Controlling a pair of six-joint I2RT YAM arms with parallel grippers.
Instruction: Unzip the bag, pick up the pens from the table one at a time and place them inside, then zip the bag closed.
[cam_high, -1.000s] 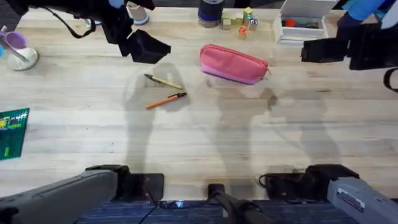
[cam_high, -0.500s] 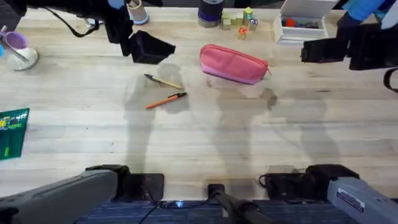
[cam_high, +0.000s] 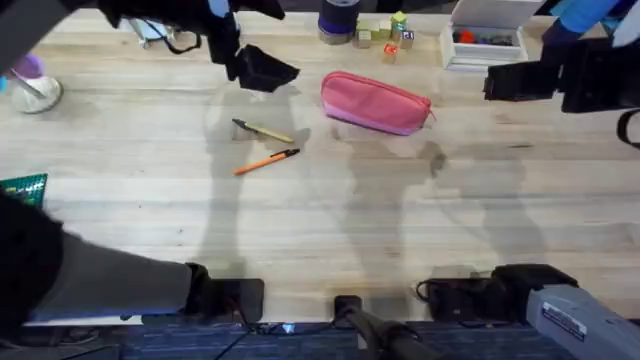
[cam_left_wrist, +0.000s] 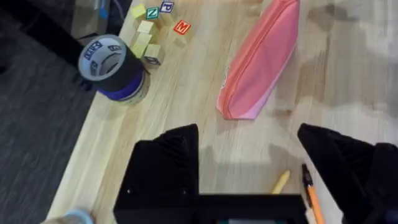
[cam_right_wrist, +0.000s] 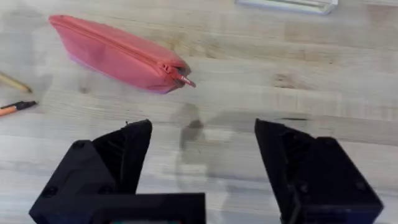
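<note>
The pink bag (cam_high: 375, 102) lies zipped on the wooden table (cam_high: 330, 230) at the upper middle; its zipper pull (cam_right_wrist: 183, 79) faces the right arm. Left of it lie the tan-yellow pen (cam_high: 263, 131) and the orange pen (cam_high: 267, 161). My left gripper (cam_high: 265, 70) hovers open high up behind the pens and left of the bag (cam_left_wrist: 258, 59). In its wrist view both pen tips (cam_left_wrist: 281, 182) show between the fingers. My right gripper (cam_high: 520, 82) stands open, right of the bag (cam_right_wrist: 115, 55).
A tape roll (cam_left_wrist: 115, 68) and letter blocks (cam_high: 385, 35) sit behind the bag. A white box (cam_high: 485, 40) stands at the back right. A green card (cam_high: 20, 205) and a small bowl (cam_high: 35, 90) lie at the left. The near table is bare wood.
My left gripper has moved right and slightly back, toward the bag. The left arm now looms large at the lower left. The right arm, bag and pens have not moved.
</note>
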